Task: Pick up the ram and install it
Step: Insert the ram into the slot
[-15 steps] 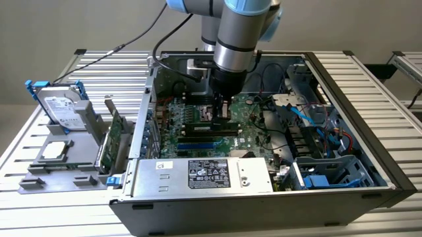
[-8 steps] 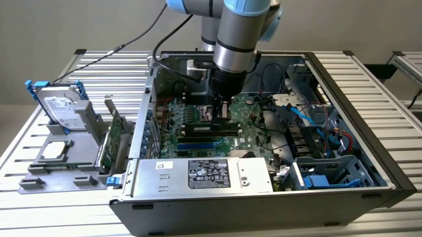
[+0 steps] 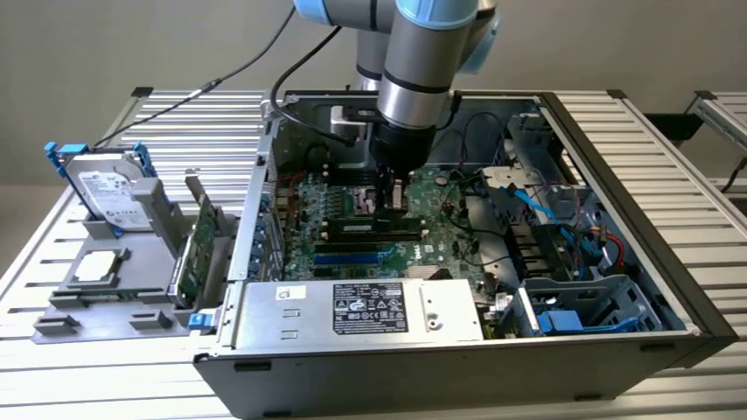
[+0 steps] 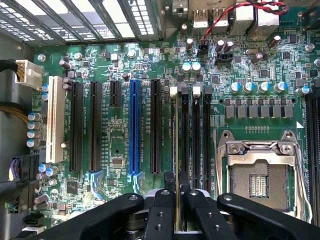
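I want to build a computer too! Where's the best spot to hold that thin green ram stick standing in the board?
Pinch the thin green ram stick across its flat faces at the upper long edge, coming straight down. It stands on edge among close long black slots, so only that edge is free. The black gripper holds it so.

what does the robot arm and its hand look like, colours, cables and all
The arm is a smooth silver-grey cylinder with light blue caps at its joints and a black lower section. A thin black cable trails off beside it. The hand is black and compact. In the wrist view its fingers are matte black, blocky links with rounded edges and small round screw heads.
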`<action>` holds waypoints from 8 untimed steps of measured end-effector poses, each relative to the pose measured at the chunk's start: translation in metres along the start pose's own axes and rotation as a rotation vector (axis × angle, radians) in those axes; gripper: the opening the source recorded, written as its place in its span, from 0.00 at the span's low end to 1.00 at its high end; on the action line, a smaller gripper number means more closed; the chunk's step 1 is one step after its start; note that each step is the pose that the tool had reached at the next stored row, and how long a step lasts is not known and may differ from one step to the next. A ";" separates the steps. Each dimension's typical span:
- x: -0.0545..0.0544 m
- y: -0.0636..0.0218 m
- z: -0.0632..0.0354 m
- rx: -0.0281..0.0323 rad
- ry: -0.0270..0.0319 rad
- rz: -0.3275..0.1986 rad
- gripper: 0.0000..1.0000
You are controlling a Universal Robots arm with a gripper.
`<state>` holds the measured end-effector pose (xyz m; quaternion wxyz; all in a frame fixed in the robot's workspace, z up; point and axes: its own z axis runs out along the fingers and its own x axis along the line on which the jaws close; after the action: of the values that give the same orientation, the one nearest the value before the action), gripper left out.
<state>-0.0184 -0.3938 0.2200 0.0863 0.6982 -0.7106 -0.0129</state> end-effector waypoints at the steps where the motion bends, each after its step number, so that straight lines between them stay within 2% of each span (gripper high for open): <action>1: 0.000 -0.0001 0.0002 0.0000 0.0001 0.000 0.14; 8: -0.001 -0.0003 0.0025 -0.0001 0.0010 0.000 0.14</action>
<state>-0.0184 -0.3934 0.2175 0.0868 0.6980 -0.7107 -0.0125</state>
